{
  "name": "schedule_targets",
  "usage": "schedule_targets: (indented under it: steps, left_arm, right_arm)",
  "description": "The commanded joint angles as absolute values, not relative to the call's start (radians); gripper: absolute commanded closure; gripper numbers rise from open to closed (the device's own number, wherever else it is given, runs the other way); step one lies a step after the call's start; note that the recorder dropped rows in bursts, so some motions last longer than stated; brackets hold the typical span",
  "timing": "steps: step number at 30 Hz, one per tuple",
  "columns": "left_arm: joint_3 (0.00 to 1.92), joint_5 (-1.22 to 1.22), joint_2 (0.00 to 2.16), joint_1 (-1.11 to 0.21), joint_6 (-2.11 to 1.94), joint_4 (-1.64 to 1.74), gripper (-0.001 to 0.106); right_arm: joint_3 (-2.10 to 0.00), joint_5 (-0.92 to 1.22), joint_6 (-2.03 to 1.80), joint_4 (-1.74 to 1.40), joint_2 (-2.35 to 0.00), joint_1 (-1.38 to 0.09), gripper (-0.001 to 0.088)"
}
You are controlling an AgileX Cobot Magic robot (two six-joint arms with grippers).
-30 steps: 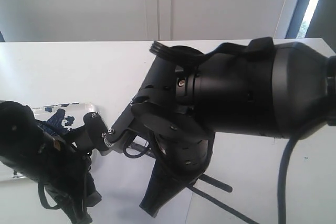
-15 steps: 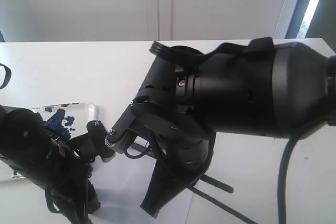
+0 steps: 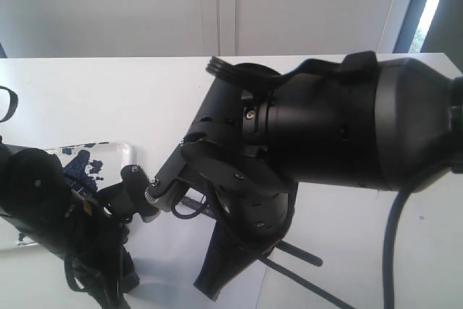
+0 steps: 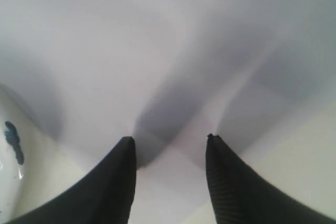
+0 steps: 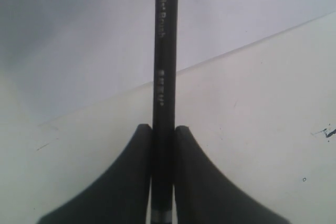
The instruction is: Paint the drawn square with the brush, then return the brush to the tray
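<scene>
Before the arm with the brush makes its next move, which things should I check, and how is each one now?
1. Right gripper grips the brush: ok, fingers shut on the handle.
2. Left gripper free: ok, open, nothing between.
3. Drawn square located: cannot tell, no view shows it.
4. Bristles loaded with paint: cannot tell, out of view.
5. Tray clear for the return: cannot tell, partly hidden in the exterior view.

Two pincers are counted: left pincer [image 4: 168,142], right pincer [image 5: 164,129]. One brush [image 5: 165,51] is counted within the right pincer, one tray [image 3: 116,155] beside the left pincer, one counter [image 3: 108,92] beneath both.
</scene>
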State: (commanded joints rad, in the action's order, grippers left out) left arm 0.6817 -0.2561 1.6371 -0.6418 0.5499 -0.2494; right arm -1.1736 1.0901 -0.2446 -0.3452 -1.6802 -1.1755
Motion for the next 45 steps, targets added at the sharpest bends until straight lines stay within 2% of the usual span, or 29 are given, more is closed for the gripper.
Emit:
schedule_targets:
  steps: [34,45]
  left_arm:
    - [0.682,-0.277,1.637,-0.642,0.550,-0.249,0.057]
    - [0.682,-0.276,1.637,-0.642,0.553,-0.249,0.057]
  right_arm:
    - [-1.175,1.070,-0.274,-0.433,-1.737,-1.162,0.0868]
    - [-1.175,1.066,-0.288,-0.450,-1.737,-1.117,0.0868]
